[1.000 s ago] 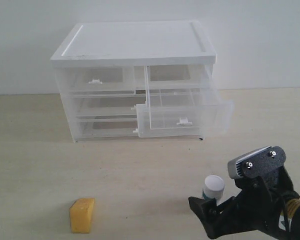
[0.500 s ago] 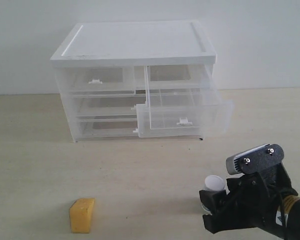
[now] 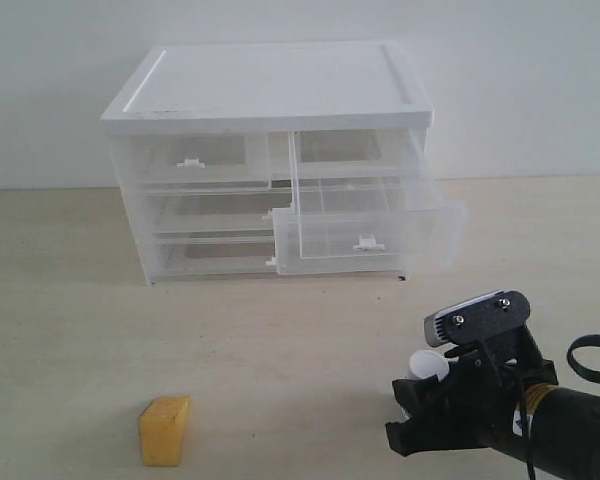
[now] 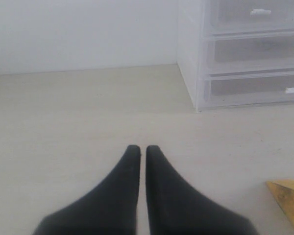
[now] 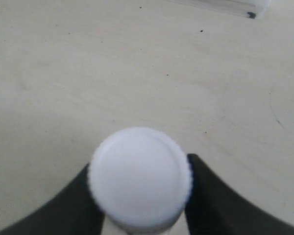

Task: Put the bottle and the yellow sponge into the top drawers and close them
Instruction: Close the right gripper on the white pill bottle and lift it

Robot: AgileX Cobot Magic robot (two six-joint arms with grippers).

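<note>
The right-hand translucent plastic top drawer (image 3: pixel 370 235) juts forward from the white-topped clear plastic cabinet (image 3: pixel 270 90). Its top is open and unobstructed, and it screens the drawer fronts below. In front of the cabinet the pale tabletop (image 3: pixel 280 350) lies bare, save for the yellow wedge-shaped sponge block (image 3: pixel 164 430) well out from its left half and the small white-capped plastic bottle (image 3: pixel 430 365), flanked by the black right gripper (image 3: pixel 415 402), well out from its right half.

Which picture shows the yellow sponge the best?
The exterior view. There the whole yellow sponge shows, with nothing in front of it. The left wrist view catches only one corner of it at the picture's edge. The right wrist view does not show it at all.
</note>
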